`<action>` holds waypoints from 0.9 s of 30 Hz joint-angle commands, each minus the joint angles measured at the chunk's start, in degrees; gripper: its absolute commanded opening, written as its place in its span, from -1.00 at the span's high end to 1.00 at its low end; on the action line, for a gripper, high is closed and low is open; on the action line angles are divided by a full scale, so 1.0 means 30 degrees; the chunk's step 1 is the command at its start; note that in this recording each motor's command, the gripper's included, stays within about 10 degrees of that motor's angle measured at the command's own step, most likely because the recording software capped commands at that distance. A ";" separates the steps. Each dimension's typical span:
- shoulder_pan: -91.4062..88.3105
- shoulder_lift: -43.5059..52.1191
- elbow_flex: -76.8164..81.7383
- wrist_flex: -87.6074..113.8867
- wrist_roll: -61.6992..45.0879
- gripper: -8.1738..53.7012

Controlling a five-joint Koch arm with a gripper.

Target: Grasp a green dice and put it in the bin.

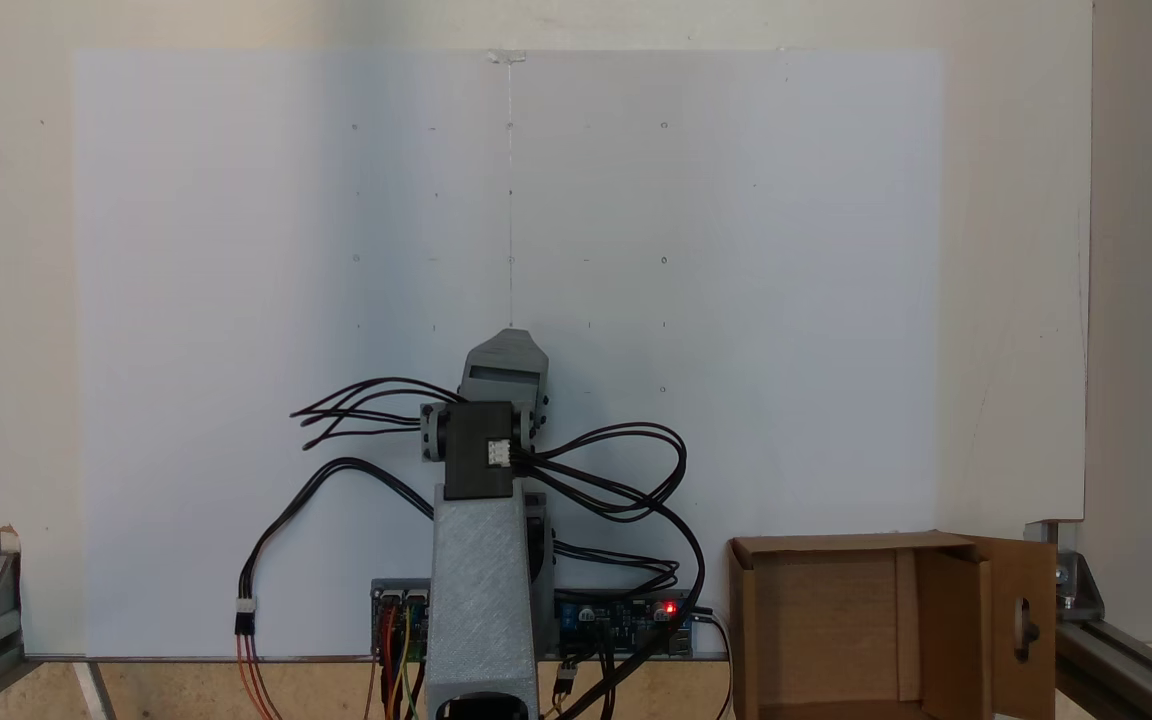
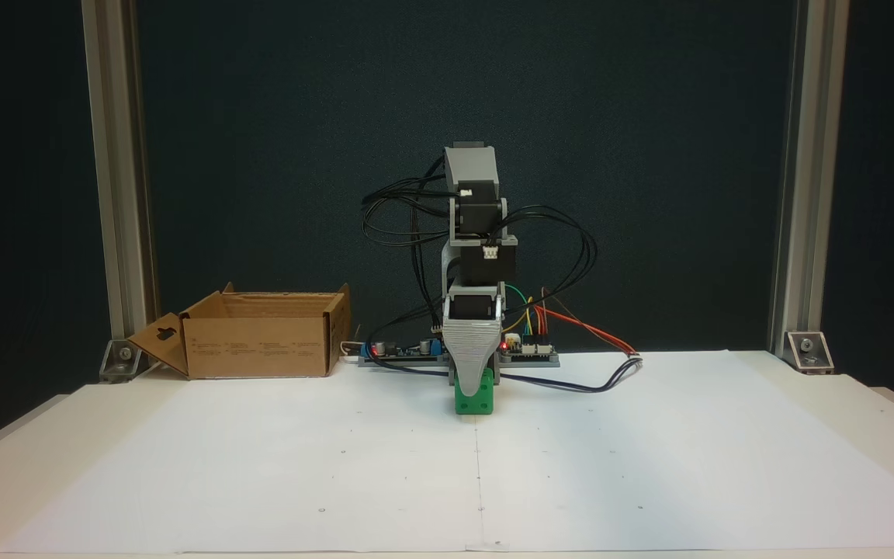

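Green dice [image 2: 474,401] sits directly under the pincer [image 2: 472,373], touching its tip, seemingly clamped though its jaws overlap, the bin [image 2: 261,341] well aside.

Green dice [image 2: 475,399]: bright green, with faint darker pips on the face toward the camera.

End effector [image 2: 472,371]: light grey printed plastic with fine ribbing on its broad jaw; the motor blocks [image 2: 489,266] above it are black.

Bin [image 2: 261,335]: brown corrugated cardboard, small dark print on its side in a fixed view; plain brown inside [image 1: 836,620] in a fixed view.

Tabletop sheet [image 2: 261,466]: white, marked with a thin centre line and sparse small dots.

Cables [image 1: 626,480]: mostly black; orange, yellow and green leads [image 2: 556,318] near the boards.

Controller board [image 1: 626,615]: blue, one red light lit.

Backdrop [image 2: 649,155]: dark blue-black. Frame posts [image 2: 796,178]: silver-grey metal.
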 commanded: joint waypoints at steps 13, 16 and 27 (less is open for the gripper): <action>0.0674 -0.0088 -0.0205 -0.0059 0.0732 -0.71; 0.0674 -0.0322 -0.0146 -0.0088 0.0703 -0.70; 0.0732 -0.1553 0.0410 -0.1729 0.0674 -0.67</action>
